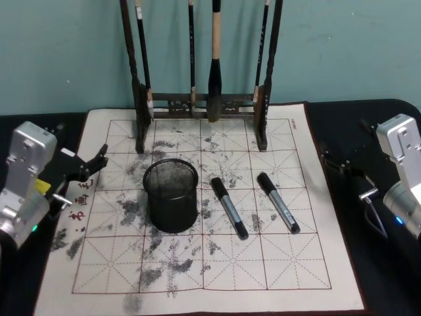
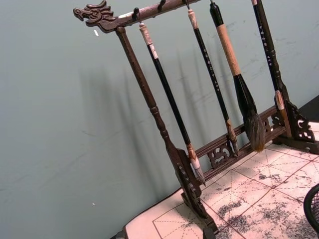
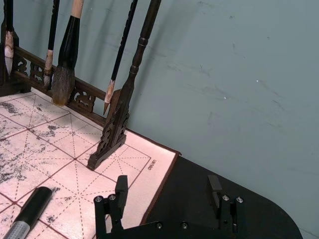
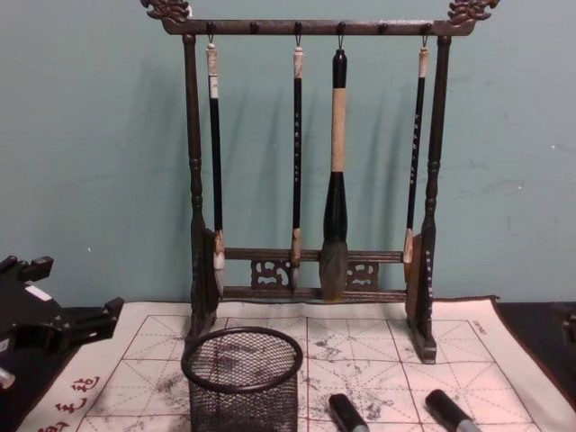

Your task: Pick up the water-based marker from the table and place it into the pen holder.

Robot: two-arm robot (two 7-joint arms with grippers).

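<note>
Since no marker is lifted yet, the whole task is ahead.
Left gripper [image 1: 92,166], fingers apart, hangs at nine o'clock of the empty-looking pen holder [image 1: 171,214]. At the holder's three o'clock the first marker [image 1: 229,207] and second marker [image 1: 277,202] lie flat on the table [image 1: 296,263]. Farther toward three o'clock, the right gripper [image 3: 168,184] stands spread, plain in the right wrist view but unclear from the head.

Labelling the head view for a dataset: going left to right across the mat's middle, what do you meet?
In order: left gripper → pen holder → first marker → second marker → right gripper.
</note>
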